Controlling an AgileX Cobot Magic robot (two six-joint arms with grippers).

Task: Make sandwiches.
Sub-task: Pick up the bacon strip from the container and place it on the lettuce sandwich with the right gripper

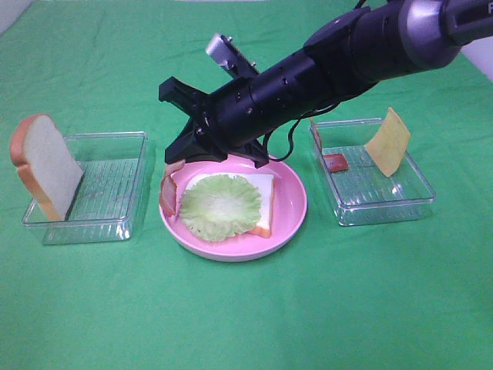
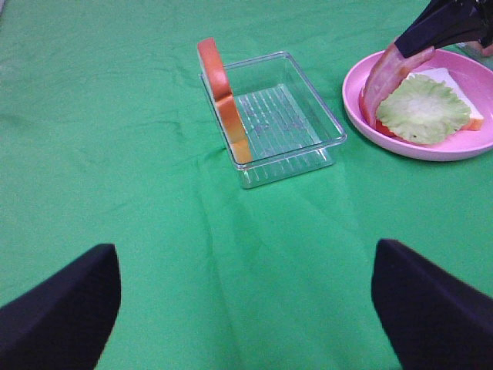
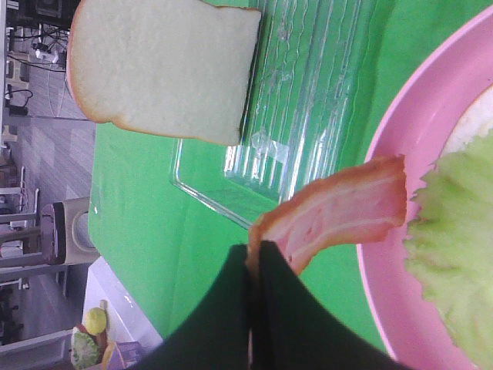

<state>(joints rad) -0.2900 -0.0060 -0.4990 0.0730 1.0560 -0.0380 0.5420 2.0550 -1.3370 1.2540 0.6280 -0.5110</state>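
Two layers are down: a white bread slice [image 1: 263, 187] lies on the pink plate [image 1: 231, 251] with the lettuce [image 1: 221, 206] on top. Step in hand, by my reading: bacon.

Your right gripper [image 3: 254, 258] has its fingers pinched tight on one end of a bacon strip [image 3: 339, 212]. The strip hangs at the plate's rim on the side toward the left tray [image 1: 115, 225], beside the lettuce and not on it. Whether its low end touches the plate, I cannot tell.

The next move calls for carrying the strip inward over the lettuce, laying it flat, then letting go. Released here, it may slip off the rim.

Your left gripper [image 2: 245, 254] hovers over the green cloth [image 1: 246, 324], fingers wide, holding nothing.

The second bread slice [image 1: 45, 166] leans upright at the left tray's outer wall. The right tray [image 1: 385, 210] holds the cheese square [image 1: 389, 142], leaning, and another bacon piece [image 1: 335, 162]. Nothing blocks the short path inward.
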